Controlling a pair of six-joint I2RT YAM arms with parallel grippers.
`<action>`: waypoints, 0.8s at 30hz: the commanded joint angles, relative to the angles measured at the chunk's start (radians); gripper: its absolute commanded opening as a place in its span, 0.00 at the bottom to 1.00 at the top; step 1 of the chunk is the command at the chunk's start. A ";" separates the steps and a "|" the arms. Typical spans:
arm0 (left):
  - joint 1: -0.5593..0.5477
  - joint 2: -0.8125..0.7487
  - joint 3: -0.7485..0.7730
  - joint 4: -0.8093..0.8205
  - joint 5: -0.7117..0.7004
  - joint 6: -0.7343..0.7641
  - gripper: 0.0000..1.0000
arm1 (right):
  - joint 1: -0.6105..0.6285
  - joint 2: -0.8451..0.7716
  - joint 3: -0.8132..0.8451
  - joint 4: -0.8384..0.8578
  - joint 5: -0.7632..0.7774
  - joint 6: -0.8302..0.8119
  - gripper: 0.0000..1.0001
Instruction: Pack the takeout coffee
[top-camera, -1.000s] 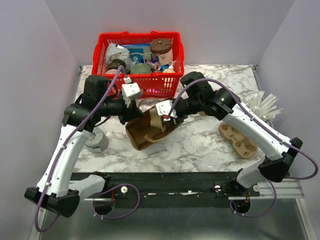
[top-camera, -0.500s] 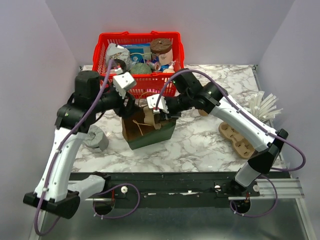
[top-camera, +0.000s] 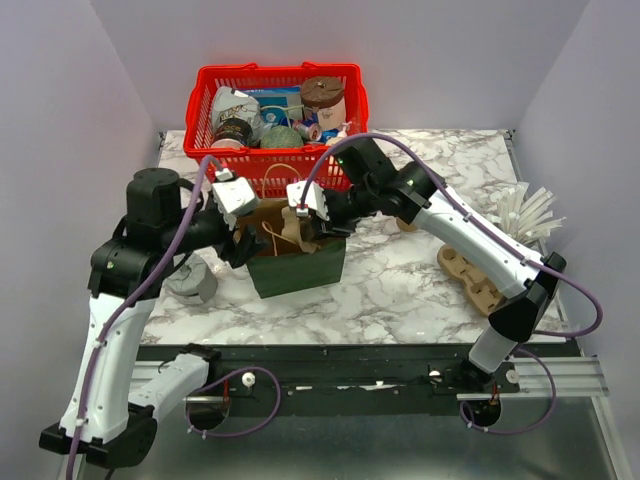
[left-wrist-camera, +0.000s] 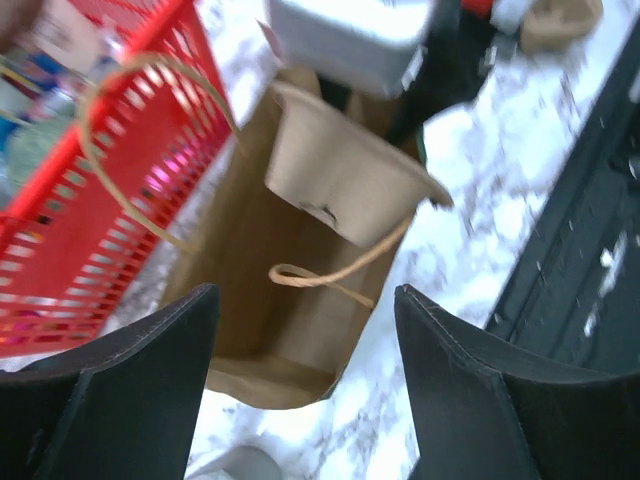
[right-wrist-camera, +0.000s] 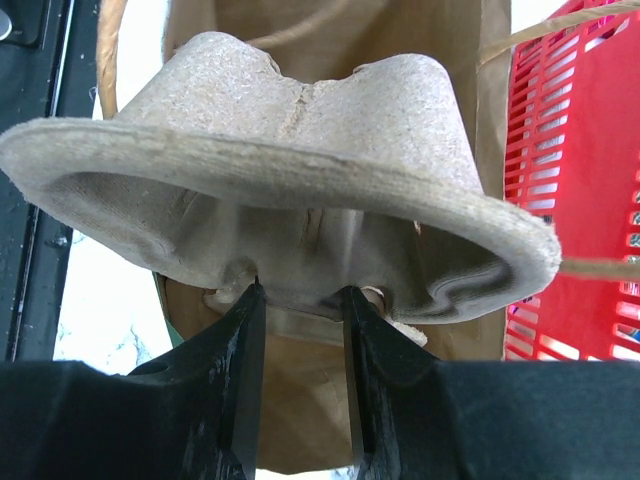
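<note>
Tabletop (top-camera: 400, 285), bag (top-camera: 300, 272) now upright, left gripper (left-wrist-camera: 302, 295) spread, right gripper (right-wrist-camera: 300, 290) clamps carrier (right-wrist-camera: 280, 130)

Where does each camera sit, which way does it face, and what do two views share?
Top external: above and behind the arms, facing down on the table, red basket, both arms, left gripper and right gripper.
Left wrist: on the left arm, facing past its open fingers into the paper bag.
Right wrist: on the right arm, facing its fingers clamped on the pulp carrier.
Shared: both wrist views show carrier, bag and basket.
</note>
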 joint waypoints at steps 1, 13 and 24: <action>0.006 0.066 -0.013 -0.144 0.111 0.188 0.76 | 0.001 0.016 0.029 0.007 0.034 0.026 0.01; 0.008 0.149 0.035 -0.192 0.206 0.324 0.28 | -0.008 0.019 0.023 0.016 0.070 0.058 0.00; 0.006 0.077 -0.024 -0.132 0.140 0.254 0.03 | -0.025 0.026 0.012 0.027 0.078 0.080 0.01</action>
